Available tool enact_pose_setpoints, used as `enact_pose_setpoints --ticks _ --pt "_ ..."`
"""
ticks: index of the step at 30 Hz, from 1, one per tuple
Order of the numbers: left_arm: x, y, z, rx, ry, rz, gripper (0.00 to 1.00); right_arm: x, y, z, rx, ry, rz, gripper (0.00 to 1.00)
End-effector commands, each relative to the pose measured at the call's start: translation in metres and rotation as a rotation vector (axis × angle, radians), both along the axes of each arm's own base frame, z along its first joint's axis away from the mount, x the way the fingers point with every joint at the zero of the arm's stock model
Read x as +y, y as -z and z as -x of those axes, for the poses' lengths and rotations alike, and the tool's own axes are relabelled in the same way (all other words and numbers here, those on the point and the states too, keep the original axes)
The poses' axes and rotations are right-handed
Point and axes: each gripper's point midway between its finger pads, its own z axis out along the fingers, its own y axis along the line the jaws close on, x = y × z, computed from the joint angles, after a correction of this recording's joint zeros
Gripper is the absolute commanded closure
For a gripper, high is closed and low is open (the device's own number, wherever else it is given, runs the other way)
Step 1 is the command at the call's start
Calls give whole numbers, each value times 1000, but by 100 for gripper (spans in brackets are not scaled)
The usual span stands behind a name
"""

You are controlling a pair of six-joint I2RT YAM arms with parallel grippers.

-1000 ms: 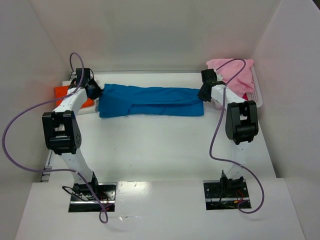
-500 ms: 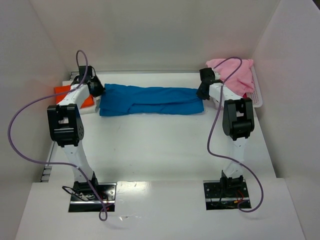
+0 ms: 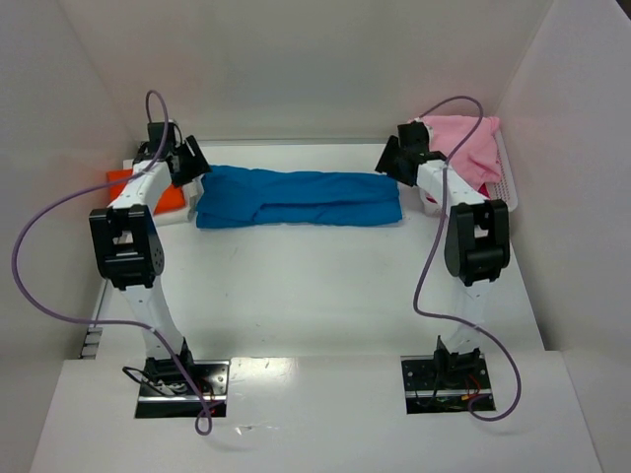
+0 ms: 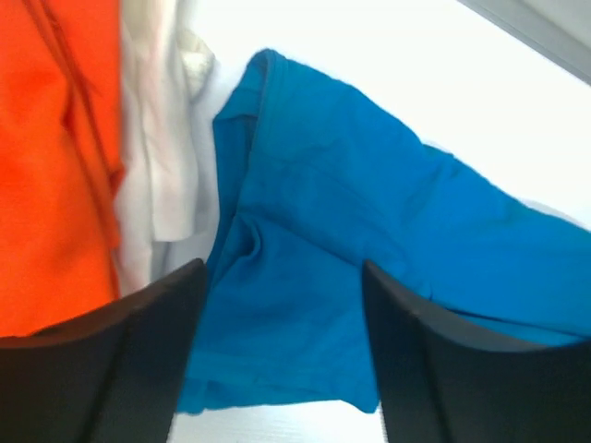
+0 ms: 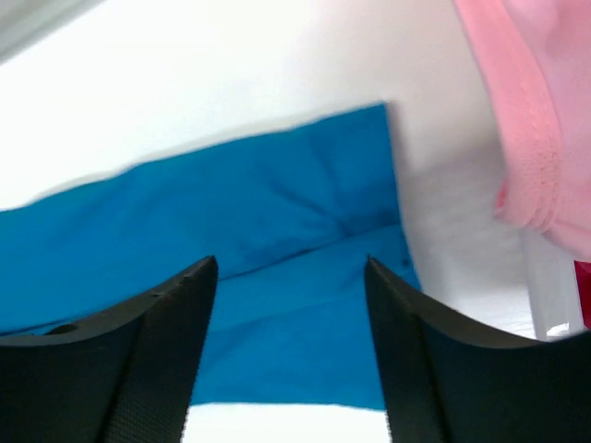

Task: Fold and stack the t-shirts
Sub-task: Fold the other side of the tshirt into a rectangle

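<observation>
Three t-shirts counted, one of each colour. One blue t-shirt (image 3: 296, 199) lies as a long folded band across the far part of the table (image 3: 315, 286), flat, with its ends pointing left and right. One orange t-shirt (image 3: 148, 193) sits at the far left corner, just beside the blue one's left end. A strip of white cloth (image 4: 162, 148) shows between them; cannot tell what it is. One pink t-shirt (image 3: 461, 146) is heaped at the far right, draped over the one white basket (image 3: 507, 189). A scrap of red (image 5: 582, 288) shows under the pink in the right wrist view, too little of it to identify. Two arms, two grippers. The left gripper (image 3: 190, 162) hangs over the left end of the blue band with its jaws spread; in the left wrist view both fingers (image 4: 138, 369) stand apart with only blue cloth seen below the gap and nothing pinched. The right gripper (image 3: 388, 158) hangs over the right end, jaws likewise spread, with both fingers (image 5: 157, 360) apart above the blue hem and nothing held. Whether either fingertip touches the cloth cannot be told.
</observation>
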Motion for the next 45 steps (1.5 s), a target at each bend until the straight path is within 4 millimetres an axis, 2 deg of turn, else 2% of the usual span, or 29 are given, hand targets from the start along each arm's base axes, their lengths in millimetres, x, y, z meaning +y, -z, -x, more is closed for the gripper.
enact_pose_setpoints --ticks 1,2,5,7,8,9,10,12,17,20,21,22,26,28,29,30,32,35,41,45 --pt "-5 -73 18 -153 41 -12 17 62 -92 6 -212 -176 -72 24" --pt "-8 -80 26 -167 43 -3 15 74 -97 9 -223 -204 -102 22" --pt "-21 -69 56 -153 63 43 12 139 -103 30 -240 -331 -204 18" --pt "-27 -61 72 -136 72 66 12 165 -93 38 -216 -382 -248 18" --pt "-30 -43 83 -94 71 85 12 188 -86 44 -191 -425 -294 22" --pt "-31 -32 91 -67 69 90 12 200 -80 48 -169 -449 -318 24" --pt "-33 -32 92 -67 80 99 12 209 -74 50 -156 -461 -334 25" --pt "-37 -20 98 -41 81 119 14 244 -61 56 -129 -504 -369 31" --pt "-39 -3 98 -10 79 139 19 308 -33 66 -64 -582 -418 34" --pt "-35 5 94 7 68 136 22 331 -25 66 -43 -604 -430 36" --pt "-32 4 91 -1 62 134 26 339 -10 67 -15 -606 -430 37" --pt "-31 5 87 -7 62 133 27 347 -5 67 -8 -614 -439 37" --pt "-22 16 78 10 41 151 31 357 7 59 12 -614 -465 38" --pt "-21 20 71 16 41 152 33 369 7 56 10 -627 -482 39" --pt "-19 20 69 15 37 152 33 371 11 55 16 -626 -480 39" --pt "-16 24 67 23 31 154 33 376 6 51 4 -633 -485 39" --pt "-16 30 66 38 30 157 33 384 15 48 19 -636 -480 40" --pt "-15 29 63 35 36 150 33 392 23 52 44 -648 -478 41" --pt "-13 38 54 48 42 146 26 387 38 57 108 -633 -455 45" --pt "-12 35 49 37 49 137 25 375 26 58 88 -588 -420 45"
